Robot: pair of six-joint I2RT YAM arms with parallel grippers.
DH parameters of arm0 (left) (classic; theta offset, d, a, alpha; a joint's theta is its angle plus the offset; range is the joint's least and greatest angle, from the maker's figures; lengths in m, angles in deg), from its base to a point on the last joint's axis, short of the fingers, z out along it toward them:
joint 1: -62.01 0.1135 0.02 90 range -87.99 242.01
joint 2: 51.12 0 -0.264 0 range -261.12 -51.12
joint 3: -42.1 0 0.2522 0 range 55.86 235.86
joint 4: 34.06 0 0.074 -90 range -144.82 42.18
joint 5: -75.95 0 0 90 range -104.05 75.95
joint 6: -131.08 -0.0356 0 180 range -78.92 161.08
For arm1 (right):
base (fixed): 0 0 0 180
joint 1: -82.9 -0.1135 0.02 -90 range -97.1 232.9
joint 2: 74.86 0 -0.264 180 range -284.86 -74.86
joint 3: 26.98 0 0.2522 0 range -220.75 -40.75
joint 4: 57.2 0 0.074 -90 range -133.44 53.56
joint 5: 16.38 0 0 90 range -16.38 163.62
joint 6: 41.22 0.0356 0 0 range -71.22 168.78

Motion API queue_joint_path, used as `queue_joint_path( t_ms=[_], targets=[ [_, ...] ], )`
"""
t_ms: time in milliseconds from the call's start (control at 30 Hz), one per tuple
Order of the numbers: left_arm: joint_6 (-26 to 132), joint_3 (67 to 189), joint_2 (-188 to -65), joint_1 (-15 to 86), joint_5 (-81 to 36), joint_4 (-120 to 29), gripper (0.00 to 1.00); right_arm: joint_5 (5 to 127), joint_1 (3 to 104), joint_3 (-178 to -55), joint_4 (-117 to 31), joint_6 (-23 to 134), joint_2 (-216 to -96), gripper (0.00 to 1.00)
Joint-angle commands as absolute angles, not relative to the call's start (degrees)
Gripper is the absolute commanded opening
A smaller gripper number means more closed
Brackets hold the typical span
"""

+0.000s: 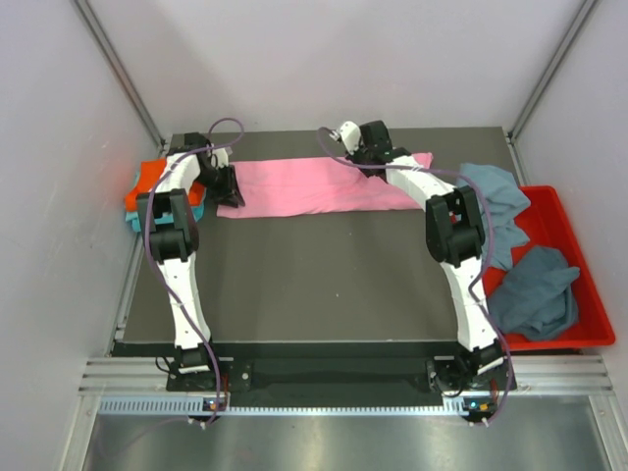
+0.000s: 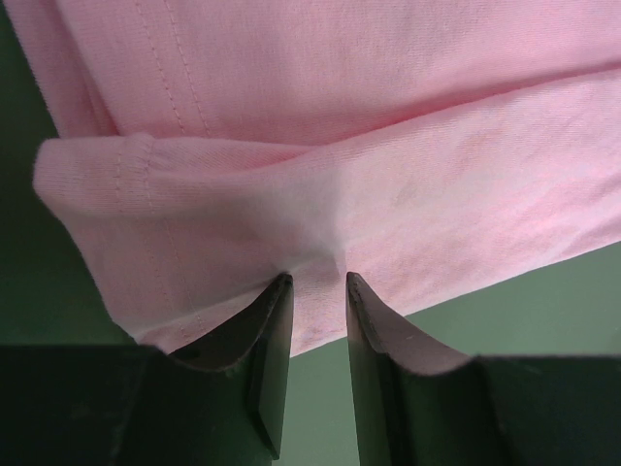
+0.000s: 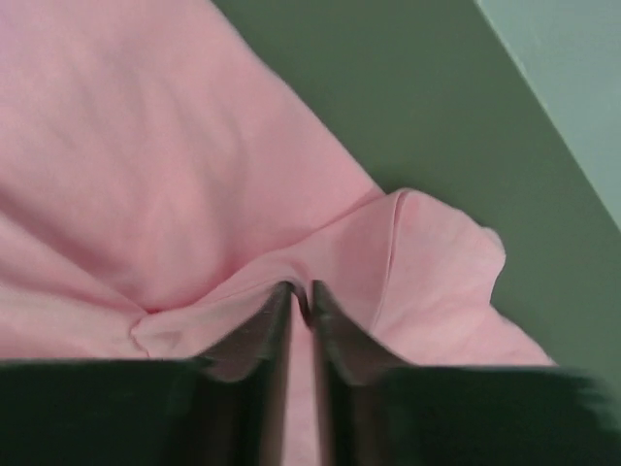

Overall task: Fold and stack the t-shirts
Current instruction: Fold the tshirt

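Near-edge table (image 1: 314, 285) lies bare in the overhead view. Across it the left gripper (image 1: 228, 196) and right gripper (image 1: 365, 157) reach to the far side. There the pink t-shirt (image 1: 324, 186) lies spread as a long band from left to right, with the left gripper at its left end and the right gripper well in from its right end. Orange and teal tees (image 1: 147, 186) are stacked at the far left. Grey-blue tees (image 1: 535, 289) spill from the red bin (image 1: 579, 221) on the right. The step in hand looks like taking hold for a fold of the pink one.

From the left wrist, the jaws stand narrow at the near hem. Their tips stand apart over the cloth, so they do not pinch it yet.

From the right wrist, the jaws are almost together, nipping a raised ridge of pink cloth beside a seam.

Next, I judge, both ends must lift and travel together, evenly, so the band folds without twisting.
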State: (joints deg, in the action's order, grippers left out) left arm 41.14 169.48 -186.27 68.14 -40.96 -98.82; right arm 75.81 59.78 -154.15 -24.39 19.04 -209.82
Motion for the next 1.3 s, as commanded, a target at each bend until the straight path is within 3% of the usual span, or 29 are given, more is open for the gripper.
queue_joint_path(
  t_ms=[0,100,167,433,533,567,600,733,833,1067,1267],
  targets=[
    [40.91,168.71,-184.88,67.37,-39.71,-97.92,0.34,78.53,57.41,-157.90,-28.84,17.14,-211.18,0.22],
    [40.91,168.44,-184.71,67.46,-39.54,-98.00,0.34,80.55,56.45,-158.78,-30.52,16.96,-212.23,0.36],
    [40.91,168.27,-184.45,67.37,-39.36,-98.00,0.34,82.22,56.18,-158.78,-31.57,17.75,-211.97,0.40],
    [40.99,168.44,-183.66,67.37,-39.71,-97.92,0.34,84.60,56.88,-157.99,-31.84,23.90,-203.90,0.45],
    [40.30,168.80,-182.17,67.28,-38.49,-97.92,0.39,84.52,57.58,-155.80,-31.31,27.06,-199.06,0.47],
    [40.90,168.36,-181.64,67.20,-37.52,-98.00,0.50,84.43,57.93,-154.14,-30.96,28.64,-196.79,0.47],
    [40.99,167.83,-181.02,67.63,-38.30,-97.92,0.74,84.43,58.54,-152.99,-30.61,29.26,-195.63,0.48],
    [43.63,165.02,-178.48,67.99,-43.57,-98.18,0.85,84.17,60.48,-146.49,-29.73,31.81,-190.80,0.49],
    [45.21,163.44,-177.42,68.07,-42.44,-97.57,0.85,80.75,63.20,-142.18,-26.84,35.66,-188.42,0.49],
    [44.16,162.82,-178.12,68.34,-39.28,-98.53,0.80,58.27,72.86,-133.14,-23.05,52.28,-188.32,0.49],
    [42.23,162.73,-178.82,68.34,-34.09,-98.88,0.79,52.01,74.54,-133.11,-24.37,54.67,-191.75,0.51]
  ],
)
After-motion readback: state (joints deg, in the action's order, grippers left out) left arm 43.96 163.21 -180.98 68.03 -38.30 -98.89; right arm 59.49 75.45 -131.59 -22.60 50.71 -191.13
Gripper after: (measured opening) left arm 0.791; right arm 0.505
